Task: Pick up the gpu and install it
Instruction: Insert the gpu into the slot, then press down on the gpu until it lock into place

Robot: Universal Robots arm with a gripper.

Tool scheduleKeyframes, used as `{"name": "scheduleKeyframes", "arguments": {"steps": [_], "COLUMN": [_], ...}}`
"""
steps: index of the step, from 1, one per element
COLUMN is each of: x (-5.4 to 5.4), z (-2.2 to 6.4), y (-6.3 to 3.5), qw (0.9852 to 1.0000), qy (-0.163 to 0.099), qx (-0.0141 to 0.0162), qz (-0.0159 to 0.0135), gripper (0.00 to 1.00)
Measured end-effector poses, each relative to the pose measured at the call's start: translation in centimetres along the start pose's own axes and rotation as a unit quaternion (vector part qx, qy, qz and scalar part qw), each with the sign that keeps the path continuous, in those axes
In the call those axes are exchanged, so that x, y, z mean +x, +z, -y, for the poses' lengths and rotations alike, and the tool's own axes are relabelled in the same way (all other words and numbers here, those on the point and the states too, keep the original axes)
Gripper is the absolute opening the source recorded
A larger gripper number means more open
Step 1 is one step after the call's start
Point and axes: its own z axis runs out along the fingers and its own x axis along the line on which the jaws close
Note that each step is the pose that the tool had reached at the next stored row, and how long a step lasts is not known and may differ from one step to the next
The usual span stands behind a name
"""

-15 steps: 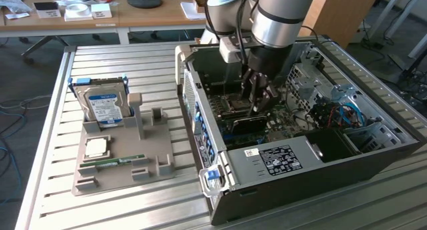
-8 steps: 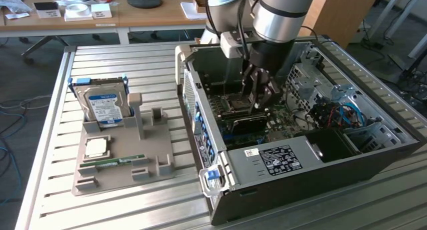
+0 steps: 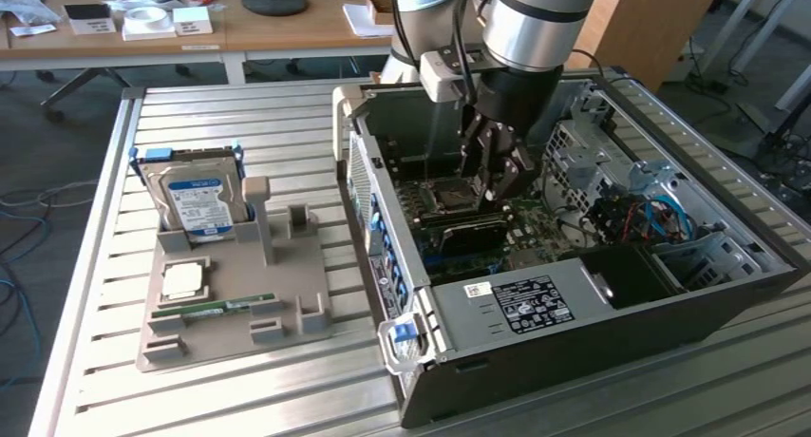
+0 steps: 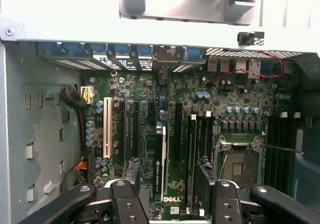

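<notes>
The arm reaches down into the open computer case (image 3: 545,294), which lies on its side on the slatted metal table (image 3: 254,389). The gripper (image 3: 495,176) hangs low inside the case, just above the green motherboard (image 4: 190,99). In the wrist view the gripper (image 4: 167,186) has its jaws spread wide, and the two black fingers (image 4: 131,189) stand apart with nothing clamped between them. The gpu (image 4: 160,156) stands on edge on the motherboard, in line with the long slots and beside the white slot (image 4: 107,126). It sits in the gap between the fingers, nearer one of them, and neither finger seems to touch it. In the exterior view the gpu (image 3: 466,236) shows as a dark slab on the board directly below the gripper, though whether it is pressed fully home cannot be told. The empty processor socket (image 4: 237,166) with its metal frame lies close by on the board. On the exterior view's left, well apart from the case, a grey tray (image 3: 298,294) rests on the table. It holds an upright hard drive (image 3: 197,204) with a blue and white label, a small square chip (image 3: 182,281) and a slim green memory stick (image 3: 213,308).
</notes>
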Motion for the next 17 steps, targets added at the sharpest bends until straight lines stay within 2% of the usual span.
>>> {"name": "scheduleKeyframes", "arguments": {"steps": [12,13,14,15,16,17], "x": [0.00,0.00,0.00,0.00,0.00,0.00], "z": [0.00,0.00,0.00,0.00,0.00,0.00], "y": [-0.01,-0.01,-0.01,-0.01,-0.01,-0.01], "qw": [1.0000,1.0000,1.0000,1.0000,1.0000,1.0000], "qy": [0.000,0.000,0.000,0.000,0.000,0.000], "qx": [-0.0001,-0.0001,-0.0001,0.0000,0.0000,-0.0001], "qz": [-0.0001,-0.0001,-0.0001,-0.0001,-0.0001,-0.0001], "gripper": [0.58,0.56,0.50,0.50,0.44,0.44]}}
